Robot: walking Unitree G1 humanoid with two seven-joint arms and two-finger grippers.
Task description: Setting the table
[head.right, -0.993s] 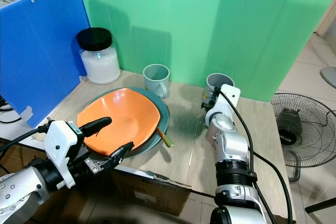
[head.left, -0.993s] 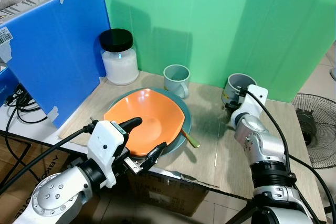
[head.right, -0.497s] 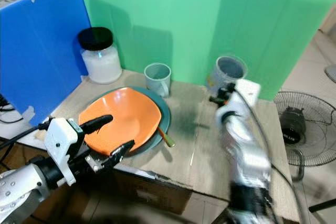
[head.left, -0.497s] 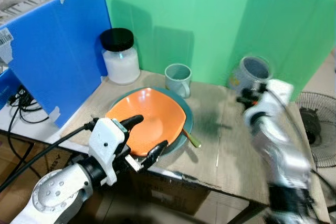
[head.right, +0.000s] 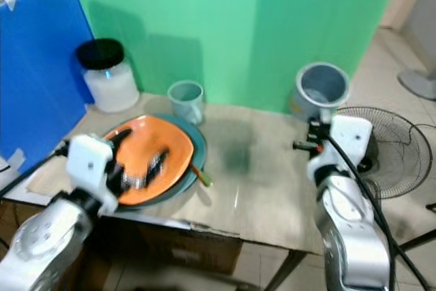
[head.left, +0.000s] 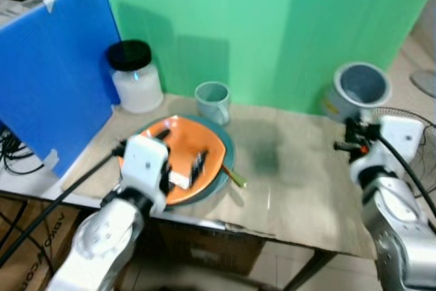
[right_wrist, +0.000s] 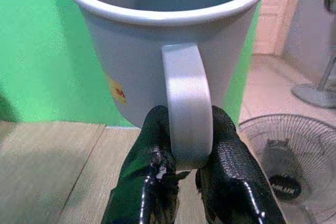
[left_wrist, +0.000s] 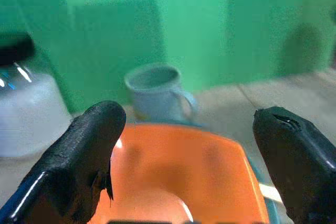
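Left eye view: wooden counter is carrying an orange plate near its front left edge; left pincer is hovering wide over it; right pincer is gripping a grey mug by the handle, raised above the counter's back right corner.

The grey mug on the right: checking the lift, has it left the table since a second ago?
Yes. The grey mug, gripped by the right tool, has risen off the table against the green wall.

Green backdrop, blue panel (left), floor fan
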